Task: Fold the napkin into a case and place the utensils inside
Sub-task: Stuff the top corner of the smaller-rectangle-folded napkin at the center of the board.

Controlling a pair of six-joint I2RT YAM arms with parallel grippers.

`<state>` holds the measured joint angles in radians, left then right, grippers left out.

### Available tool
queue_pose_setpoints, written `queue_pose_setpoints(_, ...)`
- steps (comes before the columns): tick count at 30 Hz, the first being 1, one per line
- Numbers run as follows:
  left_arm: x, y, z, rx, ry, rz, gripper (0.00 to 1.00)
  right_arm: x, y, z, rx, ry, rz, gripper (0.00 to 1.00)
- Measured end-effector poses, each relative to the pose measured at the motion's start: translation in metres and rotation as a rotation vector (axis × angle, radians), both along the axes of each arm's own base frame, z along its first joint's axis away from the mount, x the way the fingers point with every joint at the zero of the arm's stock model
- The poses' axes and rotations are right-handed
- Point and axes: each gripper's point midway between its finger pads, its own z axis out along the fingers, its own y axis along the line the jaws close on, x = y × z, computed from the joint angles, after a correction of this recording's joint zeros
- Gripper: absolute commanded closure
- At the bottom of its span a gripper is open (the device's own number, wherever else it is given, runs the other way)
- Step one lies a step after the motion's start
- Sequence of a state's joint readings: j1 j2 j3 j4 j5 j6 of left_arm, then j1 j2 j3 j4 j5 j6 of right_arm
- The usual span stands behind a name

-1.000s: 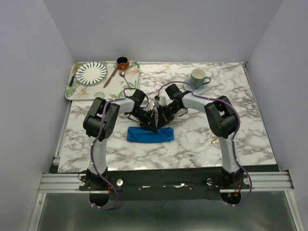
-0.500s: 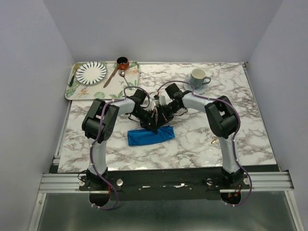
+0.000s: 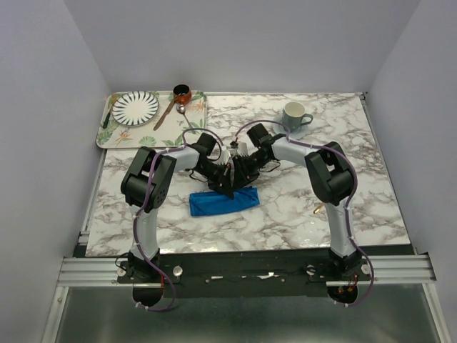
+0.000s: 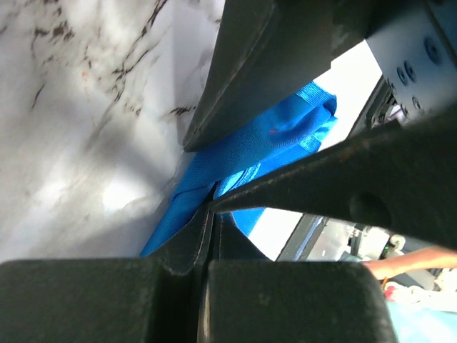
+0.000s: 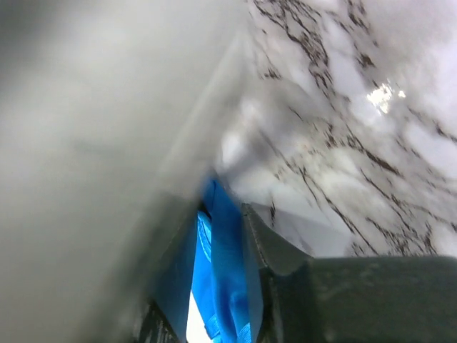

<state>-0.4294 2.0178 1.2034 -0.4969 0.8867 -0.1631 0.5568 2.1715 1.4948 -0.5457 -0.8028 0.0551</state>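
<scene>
Now my right claw [image 3: 241,175] is easing wider, with blue cloth between its fingers; I cannot tell if it still grips. My left claw [image 3: 226,187] stays pinched shut on the napkin [image 3: 214,204], which lies folded at 6 o'clock. I think this fold is nearly done.

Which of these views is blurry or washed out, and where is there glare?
Top external: sharp and evenly lit, only faint shadows on the marble table. Left wrist: blown-out white patches beyond the napkin, with the dark foreground soft. Right wrist: the left half is a grey out-of-focus smear, and there is one small glare spot on the marble at upper right.
</scene>
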Motion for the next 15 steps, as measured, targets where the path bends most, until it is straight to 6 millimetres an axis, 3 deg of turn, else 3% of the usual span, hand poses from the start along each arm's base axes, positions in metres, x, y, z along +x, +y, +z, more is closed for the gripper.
queue_pose_setpoints(6, 0.005, 0.000, 0.000, -0.018, -0.031, -0.007, 1.00, 0.003, -0.013, 0.002, -0.004, 0.030, -0.020, 0.50)
queue_pose_setpoints(15, 0.008, 0.001, 0.000, -0.036, -0.022, 0.002, 1.00, -0.002, -0.024, 0.013, 0.026, -0.039, 0.046, 0.50)
